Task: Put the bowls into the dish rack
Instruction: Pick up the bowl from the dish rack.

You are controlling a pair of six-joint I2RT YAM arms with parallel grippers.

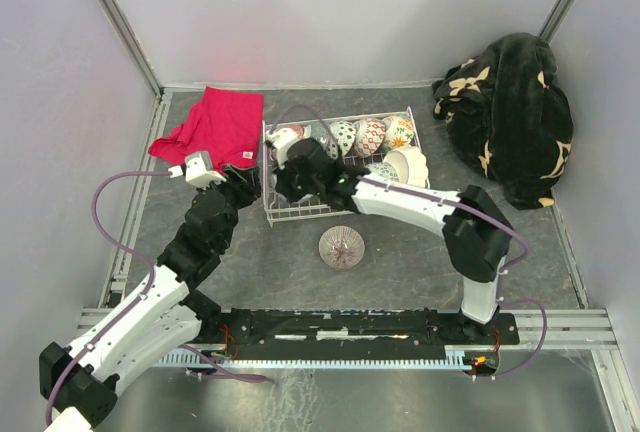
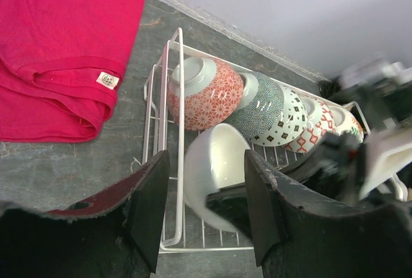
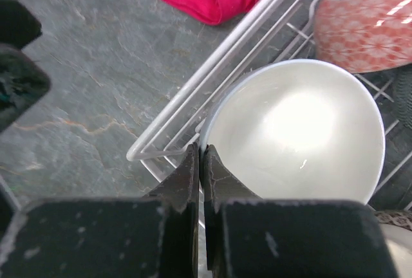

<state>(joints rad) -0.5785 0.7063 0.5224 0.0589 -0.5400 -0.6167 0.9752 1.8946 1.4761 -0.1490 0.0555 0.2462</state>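
Observation:
My right gripper (image 3: 201, 156) is shut on the rim of a plain white bowl (image 3: 302, 136), held tilted over the near left corner of the white wire dish rack (image 3: 193, 107). A red lattice bowl (image 3: 367, 33) lies just beyond it. In the left wrist view my left gripper (image 2: 206, 207) hangs open left of the rack, touching nothing. A row of patterned bowls (image 1: 371, 135) leans along the rack's far side. One patterned bowl (image 1: 342, 247) sits on the table in front of the rack (image 1: 268, 214).
A red cloth (image 1: 215, 127) lies left of the rack, and a black floral blanket (image 1: 510, 112) is heaped at the back right. Another white bowl (image 1: 408, 164) rests in the rack's right end. Both arms crowd the rack's left end.

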